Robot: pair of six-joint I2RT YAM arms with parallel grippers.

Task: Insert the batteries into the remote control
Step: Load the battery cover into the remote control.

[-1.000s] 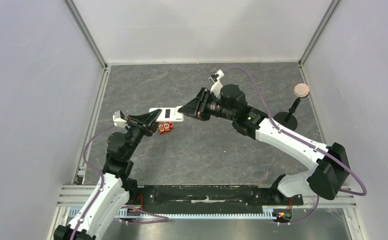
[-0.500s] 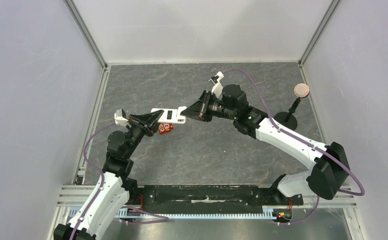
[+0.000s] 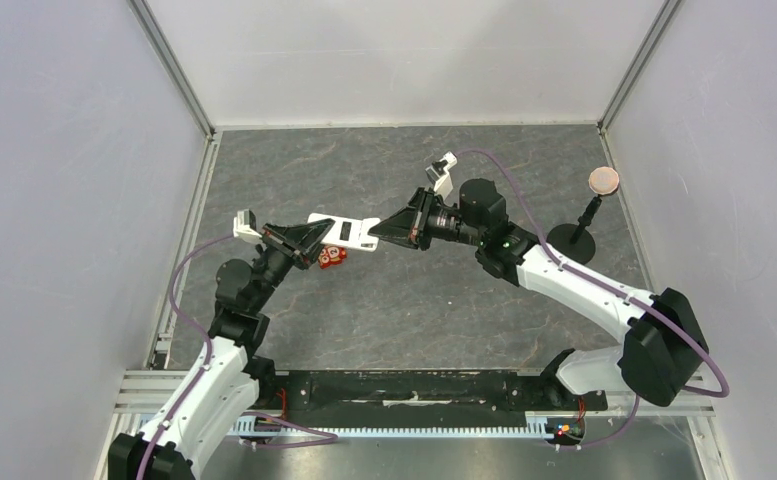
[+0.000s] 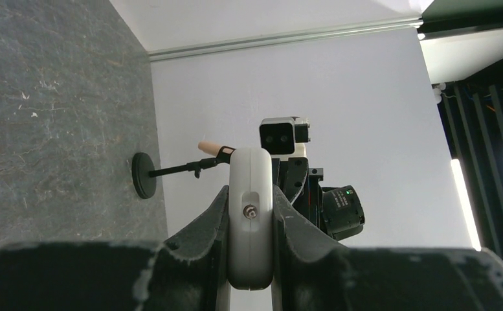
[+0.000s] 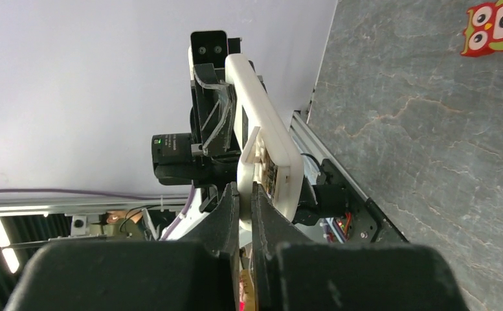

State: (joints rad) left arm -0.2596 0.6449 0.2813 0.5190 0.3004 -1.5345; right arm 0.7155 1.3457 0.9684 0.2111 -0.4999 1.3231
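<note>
The white remote control (image 3: 342, 231) is held in the air between both arms, its plain back with the dark slot facing up. My left gripper (image 3: 311, 234) is shut on its left end; in the left wrist view the remote (image 4: 250, 194) stands edge-on between the fingers (image 4: 213, 223). My right gripper (image 3: 376, 234) is at its right end. In the right wrist view it (image 5: 244, 194) is shut on a thin white cover piece (image 5: 248, 155) that stands partly lifted off the remote (image 5: 268, 129). A small red owl-printed pack (image 3: 331, 257) lies on the table below, and also shows in the right wrist view (image 5: 494, 29).
A black stand with a pink disc on top (image 3: 603, 180) stands at the right, near the wall, and shows in the left wrist view (image 4: 144, 175). White walls enclose the grey stone-pattern table (image 3: 414, 300). A black rail (image 3: 414, 385) runs along the near edge.
Both grippers and the remote have shifted slightly to the right. The right wrist has turned and drawn back a little toward the right.
</note>
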